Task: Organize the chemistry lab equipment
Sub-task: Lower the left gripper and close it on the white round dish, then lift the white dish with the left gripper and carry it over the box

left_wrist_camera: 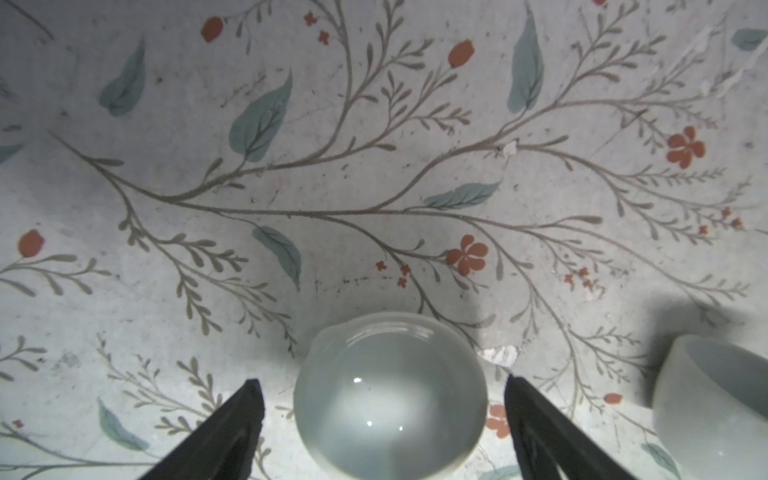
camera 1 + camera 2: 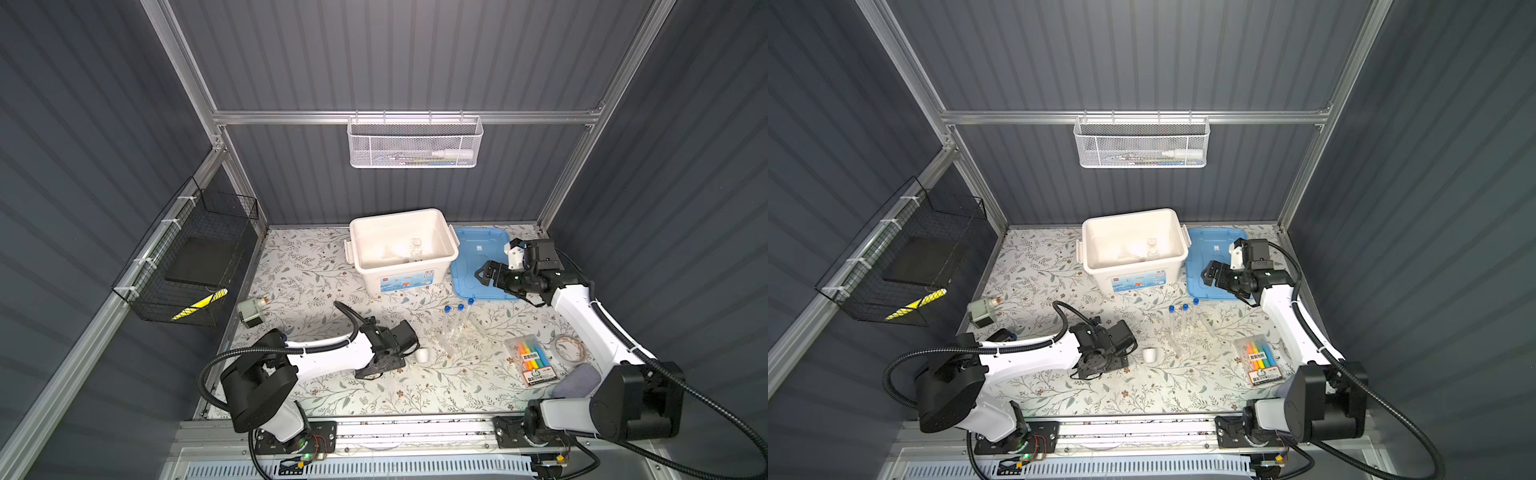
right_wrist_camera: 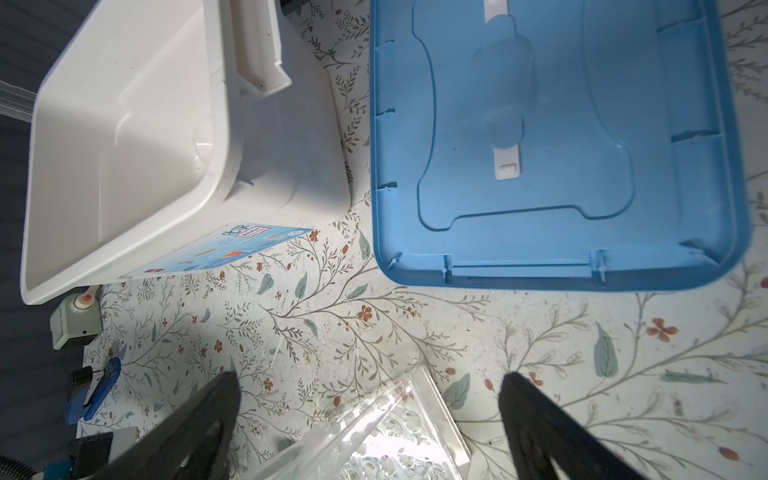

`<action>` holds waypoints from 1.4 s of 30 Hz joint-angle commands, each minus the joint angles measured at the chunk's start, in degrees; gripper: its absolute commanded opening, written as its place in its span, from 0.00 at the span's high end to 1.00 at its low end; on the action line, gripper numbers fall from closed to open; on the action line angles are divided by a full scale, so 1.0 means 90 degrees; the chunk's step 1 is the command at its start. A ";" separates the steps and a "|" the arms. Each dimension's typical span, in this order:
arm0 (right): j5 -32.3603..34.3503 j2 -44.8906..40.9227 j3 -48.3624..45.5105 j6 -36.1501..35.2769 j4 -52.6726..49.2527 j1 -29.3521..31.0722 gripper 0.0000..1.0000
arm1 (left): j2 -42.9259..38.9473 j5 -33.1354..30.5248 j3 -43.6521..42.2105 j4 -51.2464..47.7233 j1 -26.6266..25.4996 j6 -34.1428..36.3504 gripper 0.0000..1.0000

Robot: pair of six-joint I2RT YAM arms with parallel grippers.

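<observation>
In both top views the bin (image 2: 368, 272) holds one flask (image 2: 415, 248), the rack (image 2: 448, 348) three tubes (image 2: 459, 322); left gripper (image 1: 382, 382) and right gripper (image 3: 370, 378) gape, empty.

The worktop (image 2: 316, 266) wears a pale cloth printed with grey-brown twigs, teal leaves and small rust-red flowers. The storage bin (image 2: 374, 272) is off-white (its label (image 2: 409, 282) mostly blue and white), and the lid (image 2: 478, 249) is sky blue. The test tubes (image 2: 456, 328) are clear with blue caps. The mortar bowl (image 1: 388, 399) and small cup (image 2: 422, 354) are glossy white. The highlighter pack (image 2: 532, 358) shows orange, yellow, green and blue.
</observation>
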 commanded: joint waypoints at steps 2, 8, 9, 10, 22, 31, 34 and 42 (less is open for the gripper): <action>-0.0032 -0.0147 -0.0040 -0.0106 -0.0074 -0.0050 0.01 | 0.0086 0.0031 -0.0093 0.0070 -0.0022 -0.0130 0.10; -0.0036 -0.0171 -0.0050 -0.0102 -0.0094 -0.0053 0.01 | 0.0085 -0.0051 -0.0108 0.0078 -0.0022 -0.0103 0.14; -0.0032 -0.0173 -0.0050 -0.0099 -0.0094 -0.0060 0.01 | 0.0095 -0.0051 -0.0116 0.0095 -0.0022 -0.0102 0.14; -0.0028 -0.0179 -0.0050 -0.0100 -0.0086 -0.0060 0.01 | 0.0107 -0.0052 -0.0120 0.0123 -0.0023 -0.0106 0.15; 0.0000 -0.0210 -0.0072 -0.0106 -0.0112 -0.0065 0.01 | 0.0085 -0.0043 -0.0271 0.0295 -0.0023 -0.0116 0.21; 0.0006 -0.0226 -0.0099 -0.0106 -0.0088 -0.0079 0.01 | 0.0001 -0.0139 -0.0235 0.0324 -0.0023 -0.0031 0.32; 0.0010 -0.0220 -0.0101 -0.0112 -0.0085 -0.0080 0.01 | 0.0029 -0.0152 -0.0153 0.0290 -0.0022 0.0032 0.33; 0.0011 -0.0213 -0.0100 -0.0106 -0.0057 -0.0084 0.01 | 0.0045 -0.0488 0.0495 -0.0291 -0.0023 0.0317 0.35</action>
